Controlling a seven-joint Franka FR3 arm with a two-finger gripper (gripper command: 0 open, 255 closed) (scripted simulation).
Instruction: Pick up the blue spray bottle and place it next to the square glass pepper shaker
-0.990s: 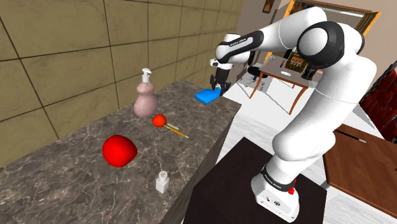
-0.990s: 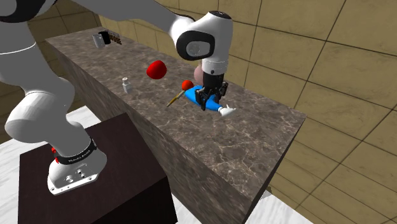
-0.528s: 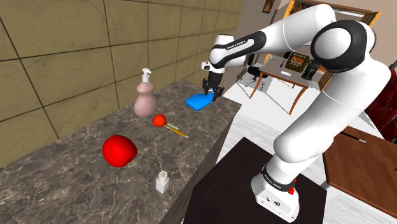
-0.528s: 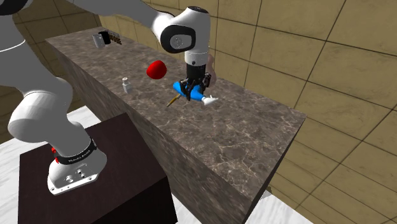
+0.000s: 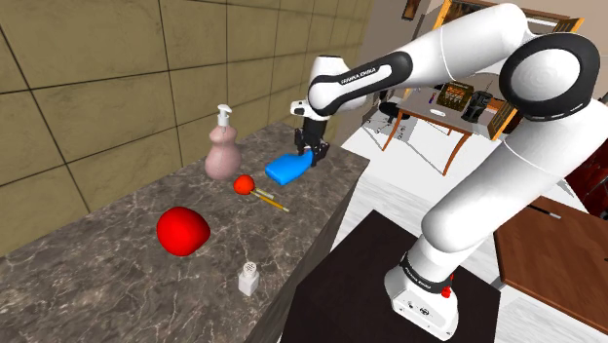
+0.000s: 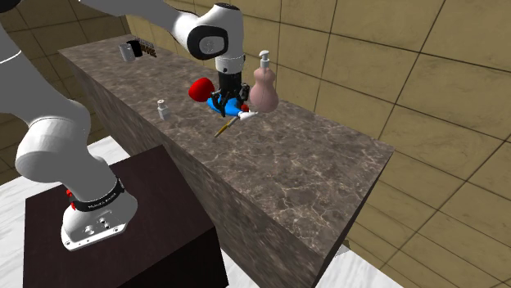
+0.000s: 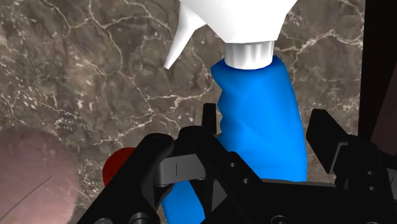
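A: Fingers (image 7: pixel 326 137), what's their state?
B: Clamped on the blue spray bottle (image 7: pixel 261 121), one each side of its body, close to the white nozzle head (image 7: pixel 235 19).
A: Bottle upright?
B: No, it's roughly on its side in the grip, w/ the arm (image 5: pixel 429 54) coming down on it from above.
A: Where's it sit vs the table (image 5: pixel 117 278)?
B: Held over it. Can't tell if it touches the top. In the shoulder view it's over the middle of the table's width, just beside the small red ball on a yellow stick (image 5: pixel 244 182).
A: What's around that?
B: Pink pump bottle (image 5: pixel 222 154) stands upright by the wall, near the ball. Big red blob (image 5: pixel 182 231) lies further along.
A: And the pepper shaker (image 5: pixel 249 280)?
B: Pale, dotted top, upright near the table's open edge, well apart from the spray bottle, w/ the blob approx between them
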